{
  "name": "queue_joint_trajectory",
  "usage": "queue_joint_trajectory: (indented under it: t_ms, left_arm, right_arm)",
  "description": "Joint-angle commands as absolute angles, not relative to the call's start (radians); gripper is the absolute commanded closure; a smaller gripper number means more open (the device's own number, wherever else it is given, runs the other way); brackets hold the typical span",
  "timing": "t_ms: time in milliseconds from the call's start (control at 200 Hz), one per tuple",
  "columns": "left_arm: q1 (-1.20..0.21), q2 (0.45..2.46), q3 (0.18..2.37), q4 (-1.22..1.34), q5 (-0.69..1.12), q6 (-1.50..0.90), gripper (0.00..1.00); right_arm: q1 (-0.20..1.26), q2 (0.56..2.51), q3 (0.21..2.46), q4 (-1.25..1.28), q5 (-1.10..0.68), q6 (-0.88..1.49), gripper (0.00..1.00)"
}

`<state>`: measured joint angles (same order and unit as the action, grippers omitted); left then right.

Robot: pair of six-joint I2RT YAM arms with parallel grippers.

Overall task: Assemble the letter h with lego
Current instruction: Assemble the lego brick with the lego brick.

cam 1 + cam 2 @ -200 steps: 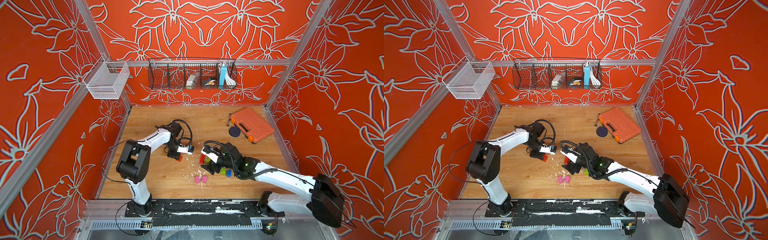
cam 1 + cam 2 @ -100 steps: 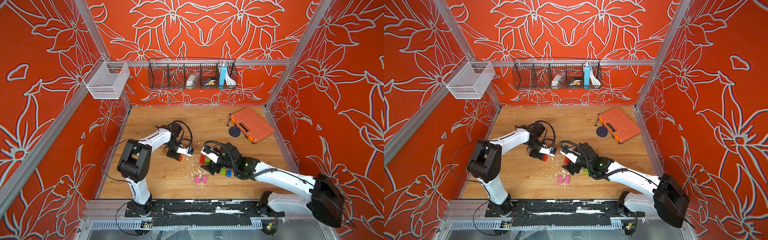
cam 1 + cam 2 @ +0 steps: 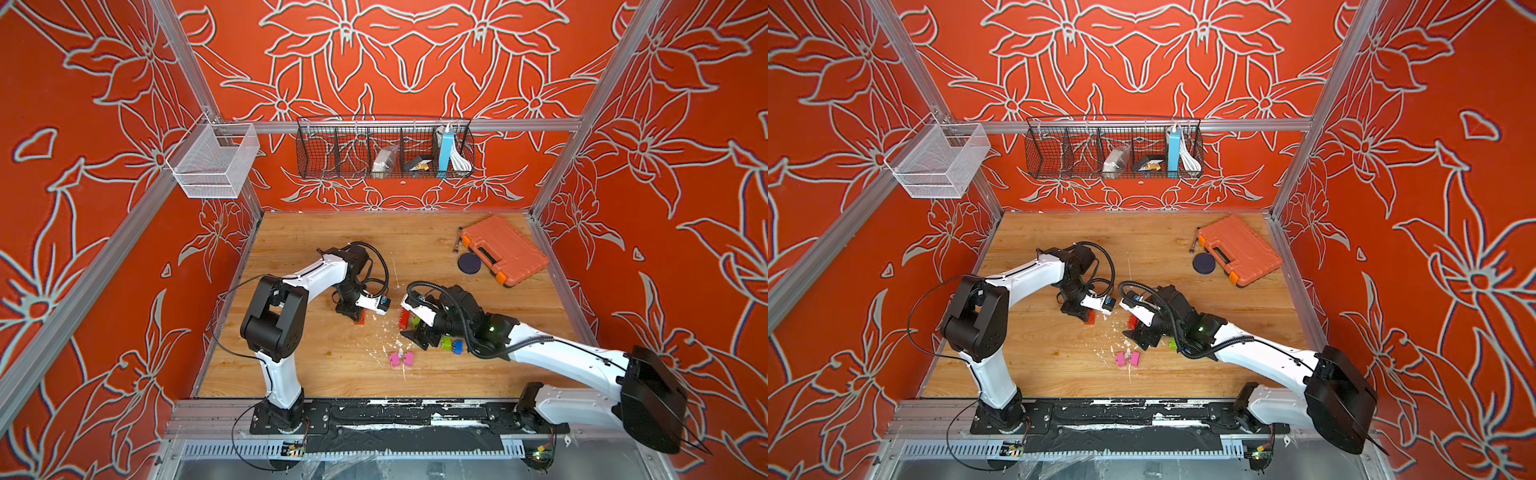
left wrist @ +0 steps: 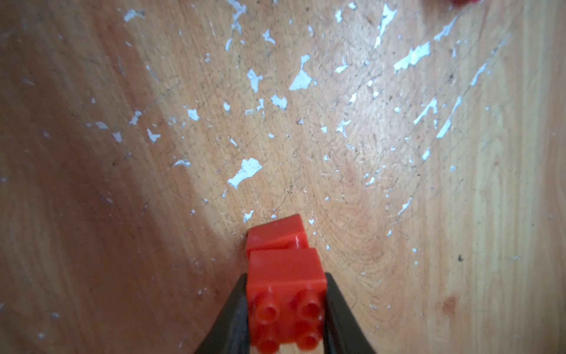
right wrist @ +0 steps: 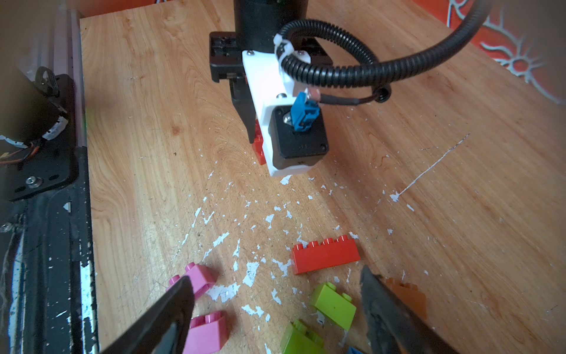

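Left wrist view: the left end effector [image 4: 286,306] is clamped on a red brick [image 4: 286,272], with a second red brick [image 4: 275,234] against its far end, close to the worktop [image 4: 306,122]. The right end effector [image 5: 275,277] has its fingers [image 5: 171,312] wide apart and holds nothing. A lime green brick [image 5: 333,302] lies between them, a long red brick [image 5: 324,254] just ahead, a pink brick [image 5: 200,277] by one finger and a brown brick [image 5: 407,294] by the other.

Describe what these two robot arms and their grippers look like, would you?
Both the left arm and right arm have glossy white shells joined by chunky black joints, with ribbed black cables looping near the wrists. The left gripper and right gripper each end in two tapered black fingers. A small blue plug sits on the left wrist.
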<state>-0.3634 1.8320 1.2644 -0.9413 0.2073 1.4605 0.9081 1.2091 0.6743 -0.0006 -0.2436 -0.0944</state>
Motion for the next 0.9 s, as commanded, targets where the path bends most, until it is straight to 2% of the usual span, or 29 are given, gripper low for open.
queue_joint_trajectory:
  t_ms: [0,165,370,891]
  left_arm:
    - [-0.386,1.901,1.242,-0.938,0.127,1.41,0.79]
    - [-0.396,1.902,1.255,-0.938,0.099,1.263,0.83]
    - [-0.401,1.827,1.265,-0.97,0.197,1.07,0.79]
    - [-0.405,1.833,1.188,-0.896,0.175,1.123,0.79]
  right_arm:
    - [0.908,1.205,0.695,0.0,-0.239,-0.105,0.13]
    - [0.908,1.204,0.695,-0.004,-0.239,-0.117,0.13]
    - [0.909,1.215,0.688,0.017,-0.244,-0.112,0.13]
    - [0.908,1.239,0.708,-0.003,-0.243,-0.118,0.13]
